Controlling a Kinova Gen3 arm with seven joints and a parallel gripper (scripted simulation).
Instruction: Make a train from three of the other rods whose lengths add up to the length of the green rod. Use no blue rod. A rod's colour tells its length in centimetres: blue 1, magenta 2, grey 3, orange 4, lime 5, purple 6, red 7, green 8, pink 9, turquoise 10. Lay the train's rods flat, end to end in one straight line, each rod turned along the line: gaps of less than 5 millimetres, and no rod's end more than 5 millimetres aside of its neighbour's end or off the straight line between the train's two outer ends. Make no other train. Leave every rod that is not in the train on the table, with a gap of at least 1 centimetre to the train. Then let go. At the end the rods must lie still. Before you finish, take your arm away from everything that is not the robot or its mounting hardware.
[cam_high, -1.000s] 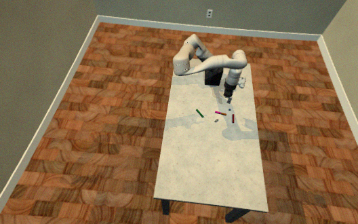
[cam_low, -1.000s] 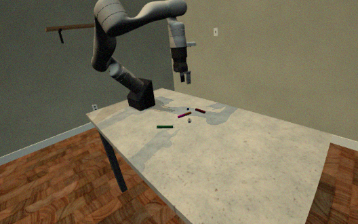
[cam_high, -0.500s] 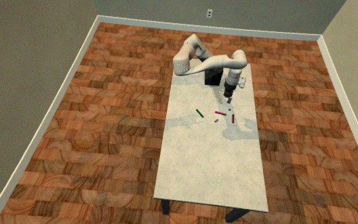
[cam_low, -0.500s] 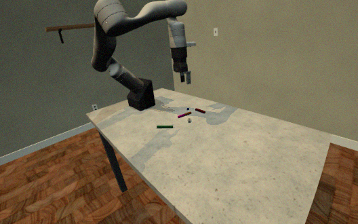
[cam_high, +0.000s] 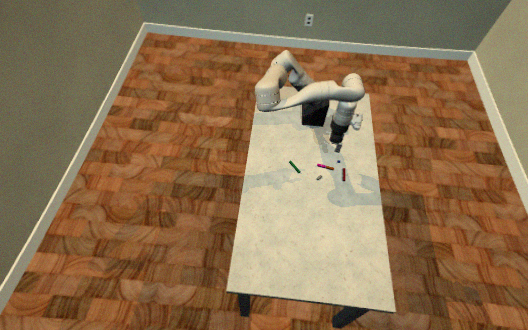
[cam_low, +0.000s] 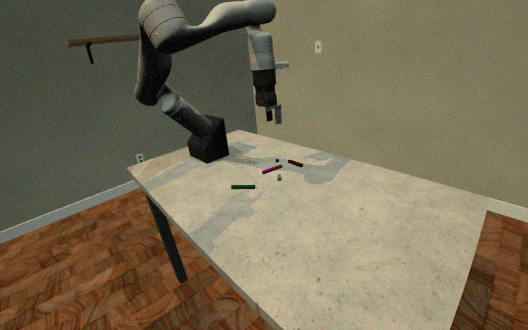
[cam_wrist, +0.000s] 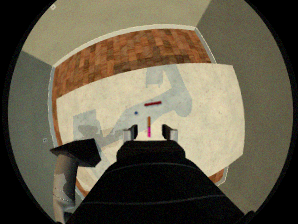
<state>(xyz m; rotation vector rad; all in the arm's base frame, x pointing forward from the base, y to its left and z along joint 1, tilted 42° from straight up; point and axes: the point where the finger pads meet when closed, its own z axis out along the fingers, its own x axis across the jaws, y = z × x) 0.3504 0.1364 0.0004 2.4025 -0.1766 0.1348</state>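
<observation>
Two magenta rods (cam_high: 321, 165) (cam_low: 268, 171) (cam_wrist: 149, 132), as I judge them, line up against the orange rod (cam_high: 329, 168) (cam_low: 277, 167) (cam_wrist: 149, 120), so the train looks done, and the spread, bare claw (cam_high: 338, 148) (cam_low: 273, 115) (cam_wrist: 149, 129), high above the orange rod, should stay up and touch nothing.

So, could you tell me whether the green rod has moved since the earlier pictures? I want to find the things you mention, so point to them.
No, the green rod (cam_high: 294, 167) (cam_low: 243, 187) shows no visible shift in any direction, judged against the arm's black mounting block (cam_high: 314, 118) (cam_low: 215, 145) (cam_wrist: 87, 150).
</observation>
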